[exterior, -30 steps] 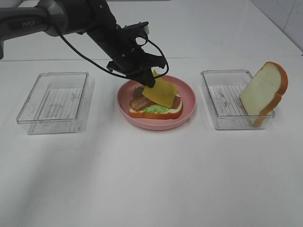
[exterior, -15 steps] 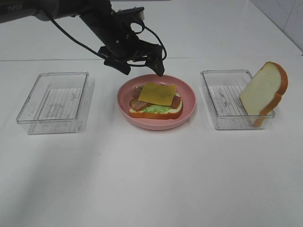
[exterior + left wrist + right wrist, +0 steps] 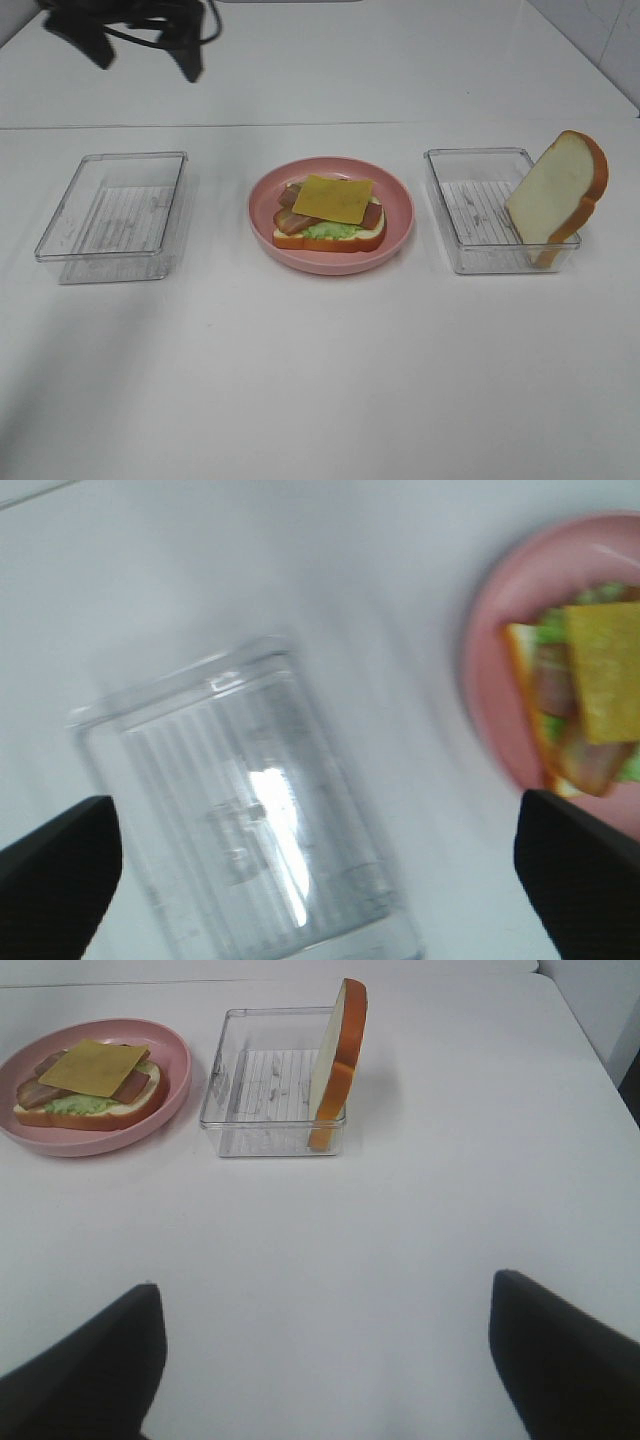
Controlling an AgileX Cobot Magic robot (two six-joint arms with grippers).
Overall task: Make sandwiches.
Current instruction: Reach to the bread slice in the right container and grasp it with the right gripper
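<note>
An open sandwich lies on the pink plate: a bread slice, green lettuce, bacon strips and a yellow cheese square on top. It also shows in the left wrist view and the right wrist view. A second bread slice leans upright in the right clear container, also seen in the right wrist view. My left gripper is open and empty, high at the back left, far from the plate. My right gripper is open and empty over bare table, short of the container; it is outside the exterior view.
An empty clear container stands left of the plate, below the left gripper in the left wrist view. The white table's right edge runs near the right container.
The left gripper let go of the cheese square, which now lies flat on the bacon. The gripper then drew back up and to the left, away from the plate.
</note>
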